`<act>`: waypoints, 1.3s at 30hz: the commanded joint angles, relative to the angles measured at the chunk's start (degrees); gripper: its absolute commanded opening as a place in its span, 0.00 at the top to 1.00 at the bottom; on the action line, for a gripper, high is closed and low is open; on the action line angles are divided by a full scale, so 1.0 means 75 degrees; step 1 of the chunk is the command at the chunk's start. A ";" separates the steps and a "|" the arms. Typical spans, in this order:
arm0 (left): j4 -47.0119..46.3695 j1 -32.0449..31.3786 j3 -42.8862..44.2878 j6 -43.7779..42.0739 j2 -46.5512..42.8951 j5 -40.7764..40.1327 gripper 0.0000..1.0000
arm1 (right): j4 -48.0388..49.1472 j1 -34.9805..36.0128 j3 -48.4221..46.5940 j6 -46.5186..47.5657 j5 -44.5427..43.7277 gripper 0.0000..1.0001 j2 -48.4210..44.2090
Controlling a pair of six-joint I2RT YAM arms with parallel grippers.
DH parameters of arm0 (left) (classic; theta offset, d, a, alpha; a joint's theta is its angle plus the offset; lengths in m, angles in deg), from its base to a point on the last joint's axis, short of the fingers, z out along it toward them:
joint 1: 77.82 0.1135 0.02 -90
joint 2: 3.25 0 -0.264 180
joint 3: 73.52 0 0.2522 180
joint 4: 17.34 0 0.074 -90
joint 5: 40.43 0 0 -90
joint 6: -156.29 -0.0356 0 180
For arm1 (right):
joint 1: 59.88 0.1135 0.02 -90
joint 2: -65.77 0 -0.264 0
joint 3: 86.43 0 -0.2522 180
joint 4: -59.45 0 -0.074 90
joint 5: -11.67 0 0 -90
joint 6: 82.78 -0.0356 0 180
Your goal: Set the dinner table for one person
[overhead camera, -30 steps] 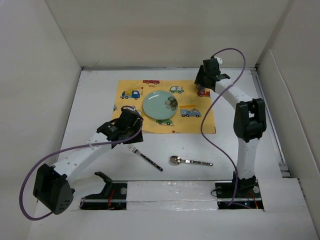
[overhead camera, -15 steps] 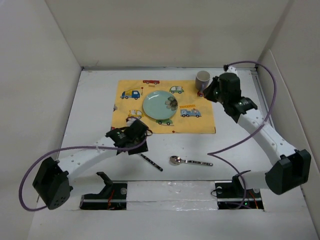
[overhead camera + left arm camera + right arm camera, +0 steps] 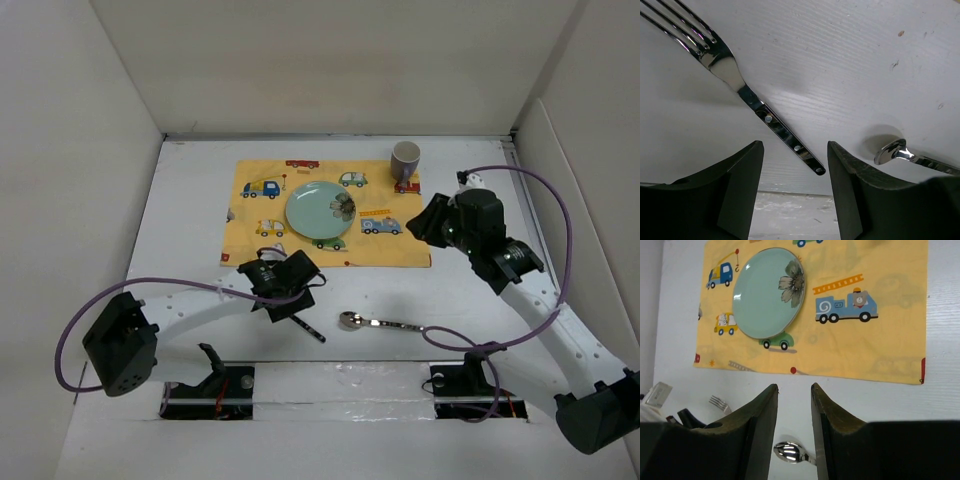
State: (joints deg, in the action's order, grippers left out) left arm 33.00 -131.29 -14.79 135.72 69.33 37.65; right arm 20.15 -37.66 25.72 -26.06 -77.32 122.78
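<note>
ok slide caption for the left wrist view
Open left claw over the fork handle on the white table, spoon nearby.

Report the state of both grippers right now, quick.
Left gripper: open, holding nothing; the end of the fork handle lies between its fingers.
Right gripper: open, holding nothing; spoon on the table below it.

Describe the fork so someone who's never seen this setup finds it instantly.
On the white table, look at the strip between the yellow car-print cloth and the arm bases. Two pieces of cutlery lie there; the fork is the left one, lying diagonally under the left arm's fingers. Unlike the spoon to its right, it ends in tines, not a round bowl.
</note>
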 commanded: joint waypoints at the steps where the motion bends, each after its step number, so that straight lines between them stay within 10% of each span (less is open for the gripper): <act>1: 0.0033 -0.0007 0.0003 0.0878 0.0386 0.0030 0.50 | -0.0168 0.0073 0.0238 -0.0028 0.0905 0.61 -0.0417; 12: -0.0506 -0.0230 -0.0687 0.2625 0.0764 0.0348 0.58 | -0.0497 0.0213 0.0215 0.0089 0.1914 0.61 -0.0769; 20: -0.0319 -0.0230 -0.0886 0.3117 0.1257 -0.0016 1.00 | -0.0871 0.0658 -0.0054 0.0218 0.1775 0.61 -0.0828; 23: 0.0043 -0.0323 -0.0654 0.2931 0.0976 -0.0237 1.00 | -0.0884 0.0881 -0.0043 0.0265 0.1576 0.61 -0.0864; 30: 0.1791 0.0459 0.2331 -0.0287 0.0401 -0.1655 1.00 | -0.0884 0.1081 -0.0043 0.0265 0.1376 0.61 -0.0875; 37: -0.0666 0.2944 0.3355 -0.5326 0.1255 -0.0944 1.00 | -0.0849 0.0824 0.0074 0.0183 0.1458 0.62 -0.0793; 39: -0.1427 0.3378 0.3507 -0.6336 0.1572 -0.0418 1.00 | -0.0884 0.0742 0.0133 0.0195 0.1470 0.75 -0.0793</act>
State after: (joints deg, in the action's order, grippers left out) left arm 30.62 -109.13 9.71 106.63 77.79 30.61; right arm 13.07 -31.01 27.36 -25.14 -66.10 117.12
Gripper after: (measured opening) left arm 0.107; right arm 0.273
